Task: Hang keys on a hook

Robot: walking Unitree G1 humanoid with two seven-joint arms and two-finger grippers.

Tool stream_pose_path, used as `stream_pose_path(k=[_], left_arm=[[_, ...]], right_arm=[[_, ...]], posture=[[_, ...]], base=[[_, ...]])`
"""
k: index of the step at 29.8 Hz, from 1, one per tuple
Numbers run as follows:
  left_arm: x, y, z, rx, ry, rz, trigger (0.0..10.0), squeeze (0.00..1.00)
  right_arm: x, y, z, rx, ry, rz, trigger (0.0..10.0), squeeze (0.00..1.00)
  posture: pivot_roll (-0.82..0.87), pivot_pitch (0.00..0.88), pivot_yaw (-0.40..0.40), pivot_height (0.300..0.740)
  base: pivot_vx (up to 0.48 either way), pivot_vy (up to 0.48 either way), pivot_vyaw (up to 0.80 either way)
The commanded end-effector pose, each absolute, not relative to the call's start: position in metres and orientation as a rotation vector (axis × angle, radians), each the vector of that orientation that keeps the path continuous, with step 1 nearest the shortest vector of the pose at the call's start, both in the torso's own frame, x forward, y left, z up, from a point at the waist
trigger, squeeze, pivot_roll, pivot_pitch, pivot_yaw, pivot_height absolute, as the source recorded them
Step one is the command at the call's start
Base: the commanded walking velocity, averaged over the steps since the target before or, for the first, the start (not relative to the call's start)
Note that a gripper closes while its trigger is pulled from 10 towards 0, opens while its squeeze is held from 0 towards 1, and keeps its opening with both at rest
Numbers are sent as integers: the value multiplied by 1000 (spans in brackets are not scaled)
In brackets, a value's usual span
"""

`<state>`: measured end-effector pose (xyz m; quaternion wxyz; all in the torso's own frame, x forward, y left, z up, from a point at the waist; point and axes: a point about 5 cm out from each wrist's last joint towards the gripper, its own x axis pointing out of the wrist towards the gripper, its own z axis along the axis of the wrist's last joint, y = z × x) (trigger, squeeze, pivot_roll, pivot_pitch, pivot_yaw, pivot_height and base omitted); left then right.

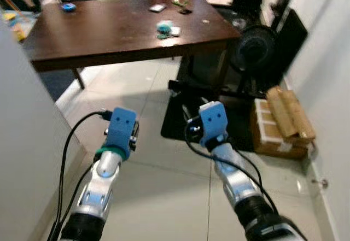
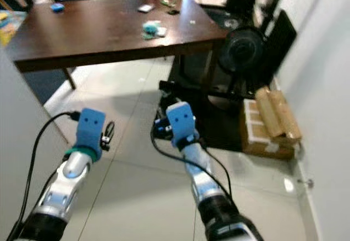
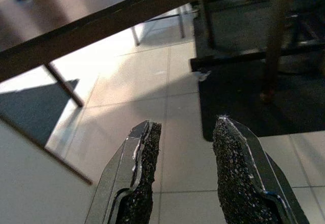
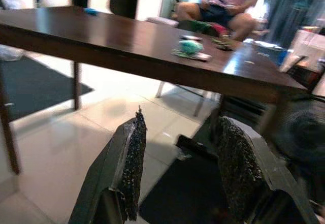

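Nearest, both arms are raised in front of the body over the tiled floor [image 1: 147,164]. The left gripper [image 3: 185,170] has its jaws parted with nothing between them; the right gripper [image 4: 185,170] is spread wide and also empty. Beyond them lies a dark mat [image 1: 180,110], with cardboard boxes [image 1: 281,123] by the right-hand wall. Farther still stands the dark wooden table [image 1: 109,28]. Near its right edge lies a teal object [image 1: 164,29], possibly the keys, though too small to tell. It lies ahead of and below both grippers, closer to the right arm. I cannot make out a hook.
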<state>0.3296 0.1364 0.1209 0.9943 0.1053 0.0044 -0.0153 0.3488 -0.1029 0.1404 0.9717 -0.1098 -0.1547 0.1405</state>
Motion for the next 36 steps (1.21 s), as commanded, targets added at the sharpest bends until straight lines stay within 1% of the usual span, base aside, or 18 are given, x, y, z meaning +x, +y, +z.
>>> stream_pose_path(k=[1, 17, 19, 36], left_arm=[[327, 137, 118, 203, 24, -30, 10000, 0], [324, 134, 120, 206, 13, -28, 10000, 0], [324, 134, 120, 221, 12, -27, 10000, 0], [324, 135, 121, 234, 9, -20, 10000, 0]], right_arm=[[347, -104, 137, -214, -300, 280, 10000, 0], [345, -107, 136, -221, -300, 282, 10000, 0], [345, -108, 136, -222, -303, 281, 10000, 0], [343, -107, 138, -228, -317, 287, 10000, 0]], posture=[[-61, 0, 97, 740], [-69, 8, 84, 740], [-69, 8, 84, 740], [-70, 13, 82, 740]], base=[[0, 0, -800], [0, 0, -800], [0, 0, 0], [470, 0, 0]])
